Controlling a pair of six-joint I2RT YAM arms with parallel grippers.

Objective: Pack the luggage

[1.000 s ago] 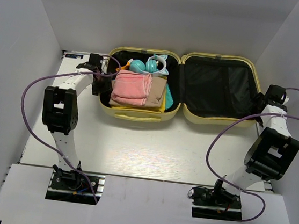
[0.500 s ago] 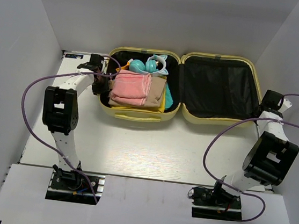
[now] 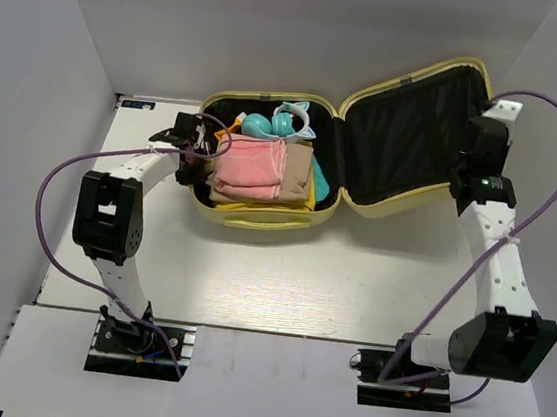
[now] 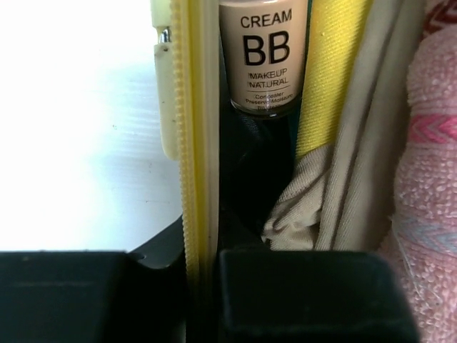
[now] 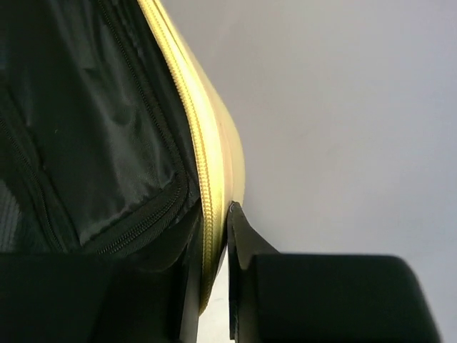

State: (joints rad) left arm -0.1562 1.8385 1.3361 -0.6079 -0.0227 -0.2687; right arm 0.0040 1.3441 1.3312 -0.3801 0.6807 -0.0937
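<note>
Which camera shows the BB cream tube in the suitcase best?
Left wrist: the BB cream tube sits close up, label readable, beside the suitcase rim. From the top camera I cannot pick it out; the right wrist shows only lining and zipper.

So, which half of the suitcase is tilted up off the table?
The black-lined half, empty, its rim pinched by the right gripper; the packed half lies flat.

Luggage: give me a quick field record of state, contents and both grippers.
luggage: open, pale yellow shell, black lining
lid half: tilted up off the table
packed half: pink towel, beige cloth, teal item, BB cream tube
left gripper: shut on the packed half's rim
right gripper: shut on the lid half's rim
</note>
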